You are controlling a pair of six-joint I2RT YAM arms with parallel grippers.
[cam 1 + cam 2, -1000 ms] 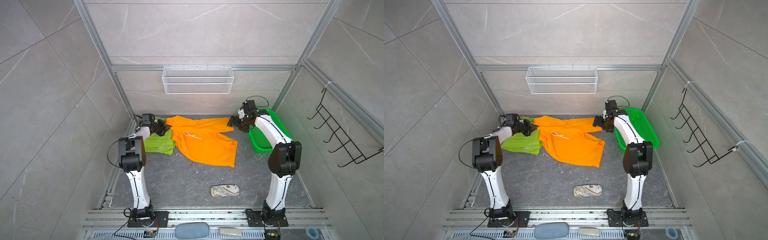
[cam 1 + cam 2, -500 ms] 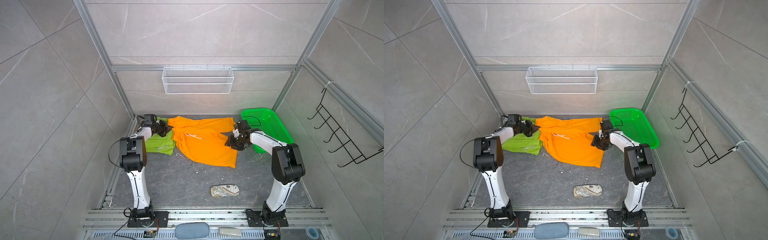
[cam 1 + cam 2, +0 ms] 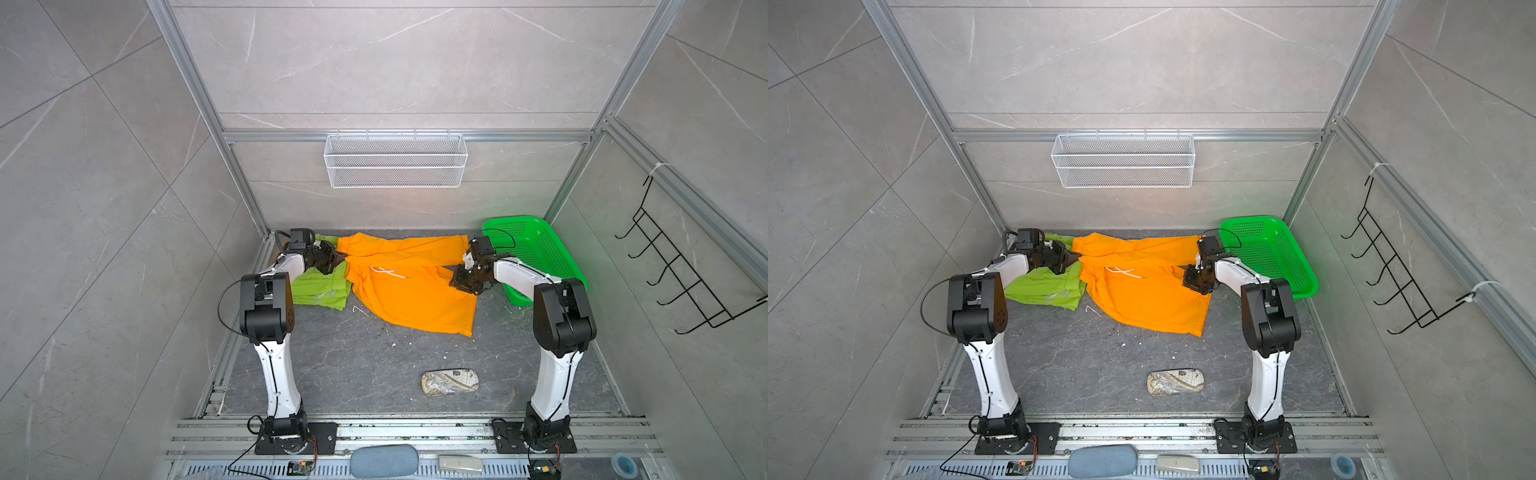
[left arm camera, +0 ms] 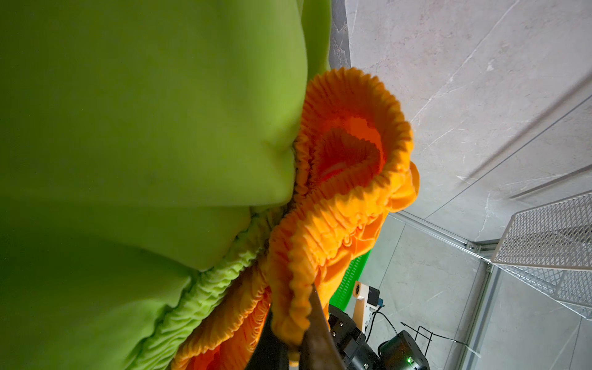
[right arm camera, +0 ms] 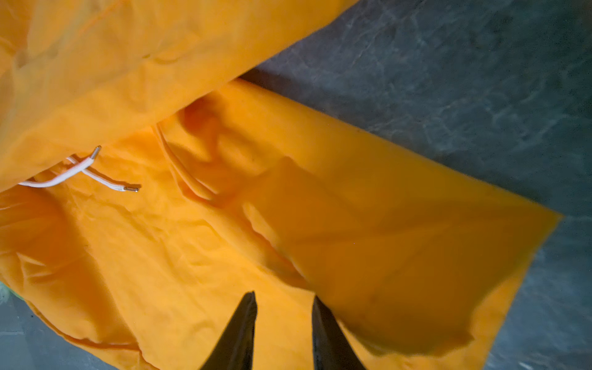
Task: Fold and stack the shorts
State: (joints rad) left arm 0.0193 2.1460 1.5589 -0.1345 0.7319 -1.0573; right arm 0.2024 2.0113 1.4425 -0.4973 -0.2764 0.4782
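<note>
The orange shorts [image 3: 415,291] lay spread on the bench [image 3: 353,365] at its far side. Their waistband [image 4: 336,224] was to the left, overlapping the lime green shorts [image 3: 320,286], and their long axis ran left to right. One leg lay along the far edge toward the green basket [image 3: 536,245]; the other slanted to the near right. The left end effector [image 3: 337,259] was at the waistband end, and the right end effector [image 3: 456,286] sat on the right edge of the nearer leg, just near of the notch where the legs part. That leg's hem lay further toward the near side. The right arm was therefore judged nearer for any work on the legs, with the left anchoring the waist. The left wrist view showed what both top views hid: the left end effector [image 4: 298,339] was clenched on the gathered orange waistband, with green cloth pressed alongside. The right wrist view showed the right end effector [image 5: 283,301] released, fingertips [image 5: 246,317] apart over orange cloth and no fold visibly caught. It also showed the white drawstring [image 5: 80,169] lying loose. Only the top views gave the overall lay. The patterned pouch [image 3: 449,381] sat well apart, near. No tan pair appeared in any view.
</note>
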